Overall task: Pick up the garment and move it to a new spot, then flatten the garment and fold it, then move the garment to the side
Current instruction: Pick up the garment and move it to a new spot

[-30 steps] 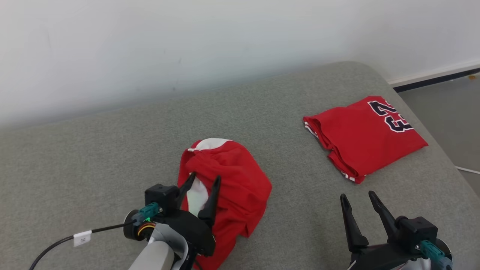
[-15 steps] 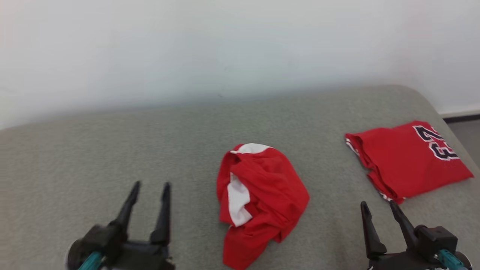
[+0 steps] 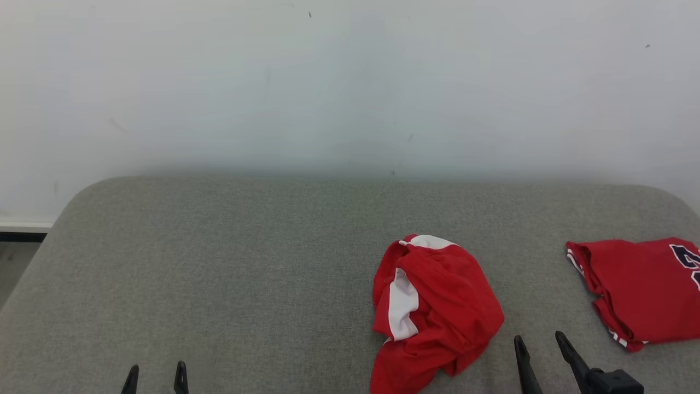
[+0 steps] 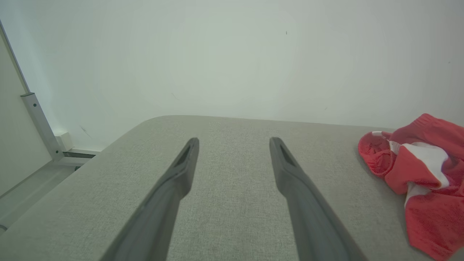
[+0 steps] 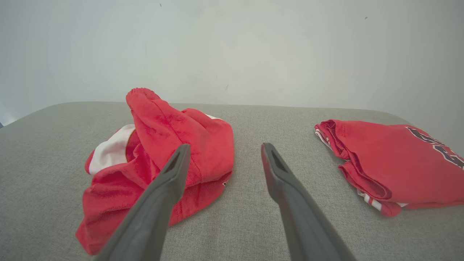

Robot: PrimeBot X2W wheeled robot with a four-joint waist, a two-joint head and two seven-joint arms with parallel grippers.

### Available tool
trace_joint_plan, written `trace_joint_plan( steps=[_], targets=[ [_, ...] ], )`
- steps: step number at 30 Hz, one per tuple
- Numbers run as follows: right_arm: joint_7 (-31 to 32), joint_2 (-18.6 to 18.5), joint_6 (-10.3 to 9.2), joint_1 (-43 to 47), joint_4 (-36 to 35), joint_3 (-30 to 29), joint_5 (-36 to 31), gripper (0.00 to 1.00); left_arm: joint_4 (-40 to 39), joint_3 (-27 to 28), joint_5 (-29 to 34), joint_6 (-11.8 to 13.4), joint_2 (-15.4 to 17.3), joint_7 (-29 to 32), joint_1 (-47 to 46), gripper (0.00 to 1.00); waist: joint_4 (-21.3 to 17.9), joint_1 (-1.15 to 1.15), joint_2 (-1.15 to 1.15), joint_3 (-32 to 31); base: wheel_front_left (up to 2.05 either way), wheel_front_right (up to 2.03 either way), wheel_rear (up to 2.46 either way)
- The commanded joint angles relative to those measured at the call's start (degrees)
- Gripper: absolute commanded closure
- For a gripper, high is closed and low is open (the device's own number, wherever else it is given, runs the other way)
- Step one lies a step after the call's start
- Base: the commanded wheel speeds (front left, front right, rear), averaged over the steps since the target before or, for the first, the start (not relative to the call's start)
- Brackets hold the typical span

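The garment [image 3: 437, 309], red with white panels, lies crumpled in a loose heap on the grey cushion [image 3: 219, 273], right of centre and toward the near edge. In the right wrist view one red fold stands up above the rest of the heap. Well apart to its right, by the cushion's right edge, a folded jersey [image 3: 640, 287] lies flat, red with dark numerals and striped trim along its left folds. The left gripper [image 3: 157, 368] is at the near left, its fingertips just clearing the bottom of the head view. Its fingers are spread wide and empty over bare cushion, well apart from the garment. The right gripper [image 3: 538, 338] is at the near right, between the garment and the jersey and just beside the garment's right edge. Its fingers are likewise spread and grasp nothing, and they seem to touch neither cloth. A pale wall [image 3: 328, 82] rises behind the cushion's far edge, and a strip of floor [image 3: 16, 262] shows at the far left.
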Motion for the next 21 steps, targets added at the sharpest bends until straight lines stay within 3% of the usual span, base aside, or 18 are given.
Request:
trace_joint_plan(
  steps=[1, 15, 21],
  targets=[
    [-0.52, -0.18, -0.12, 0.79, 0.45, -0.05, -0.24, 0.00, 0.35, -0.10, 0.42, -0.12, -0.19, -0.19, 1.02, 0.00, 1.29, 0.01, 0.00, -1.42, 0.00, 0.00, 0.00],
    [0.99, 0.42, -0.12, 0.54, 1.94, -2.08, -1.09, 0.00, 5.61, -2.64, -0.36, -2.51, -0.73, -0.15, 1.76, 0.00, -1.28, 0.01, 0.00, -1.10, 0.00, 0.00, 0.00],
    [1.11, 0.53, -0.12, 0.19, 1.78, -1.75, -0.67, 0.00, 6.08, -2.77, -0.59, -2.32, -0.60, -0.16, 1.07, 0.00, -1.73, 0.01, 0.00, -0.72, 0.00, 0.00, 0.00]
  ],
)
